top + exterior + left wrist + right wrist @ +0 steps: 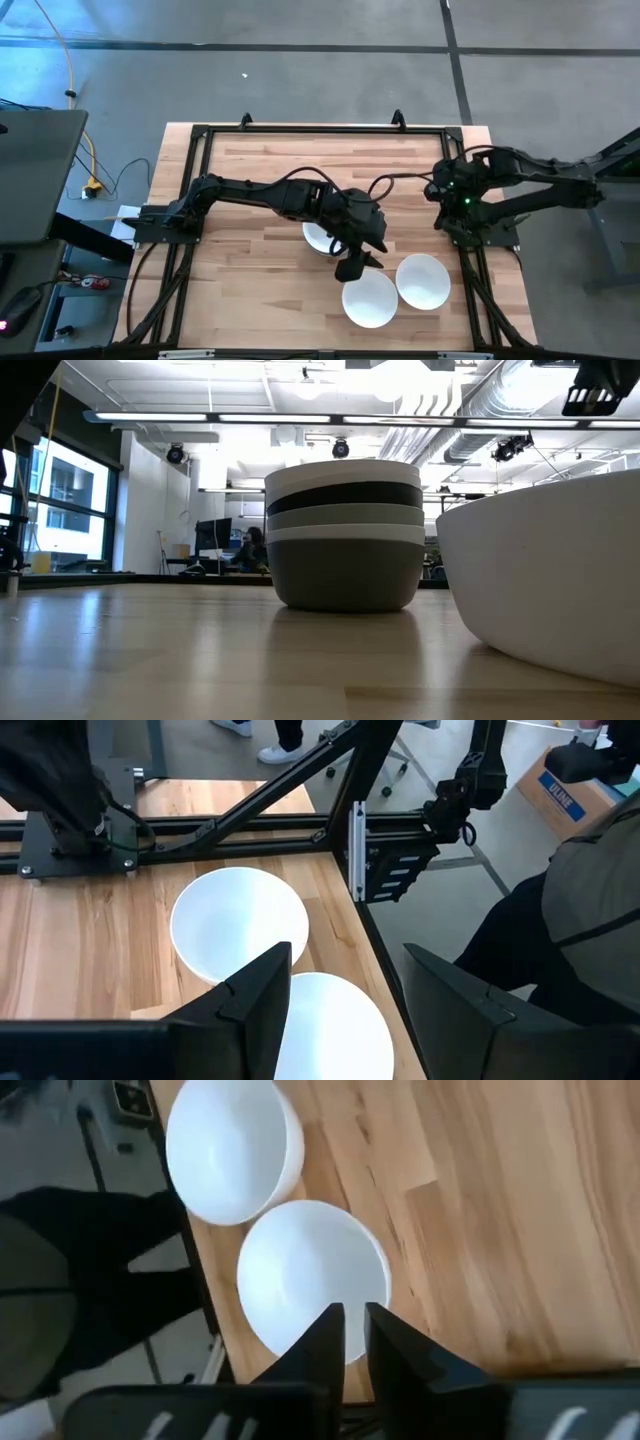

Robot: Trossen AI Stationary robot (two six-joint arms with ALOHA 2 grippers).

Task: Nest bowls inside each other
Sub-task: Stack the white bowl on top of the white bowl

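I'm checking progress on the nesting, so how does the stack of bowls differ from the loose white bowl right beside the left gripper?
The stack is several bowls nested together; the white bowl is single, with nothing in it. The stack shows bands of dark grey, white, light grey and black; the white bowl is plain white. The stack sits nearer the middle of the table; the white bowl lies nearer its edge. Both are round and stand upright.

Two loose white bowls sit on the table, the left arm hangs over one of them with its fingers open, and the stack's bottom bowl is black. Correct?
Not quite. The low view shows the stack's bottom bowl is dark grey; the black one sits higher up. The rest holds: two loose white bowls, left gripper open above one.
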